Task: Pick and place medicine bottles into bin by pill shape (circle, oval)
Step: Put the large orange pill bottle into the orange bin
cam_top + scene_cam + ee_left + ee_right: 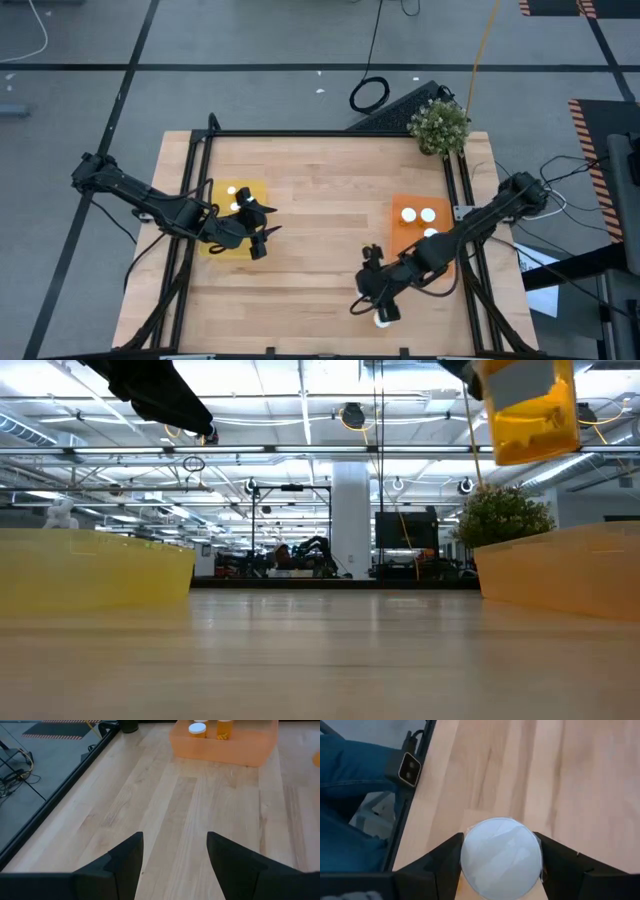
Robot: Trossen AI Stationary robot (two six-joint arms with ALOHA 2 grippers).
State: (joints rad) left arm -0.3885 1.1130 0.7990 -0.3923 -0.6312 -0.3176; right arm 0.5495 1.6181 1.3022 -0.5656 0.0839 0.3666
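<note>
The small amber bottle with a round white cap is pinched between my right gripper fingers, lifted above the near edge of the table. I should carry it level to the orange bin at the right, keeping my squeeze steady. My left gripper waits with fingers spread beside the yellow bin.

In the low view the amber-orange medicine bottle with a pale cap hangs at the upper edge, its top cut off by the frame, and a dark gripper finger shows just left of it. In the right wrist view only that bottle's round white cap shows between the dark fingers, so its amber body and the pills inside are hidden. In the high view the white-capped bottles in the translucent orange tray and the yellow tray are too small to tell their pill shapes.
</note>
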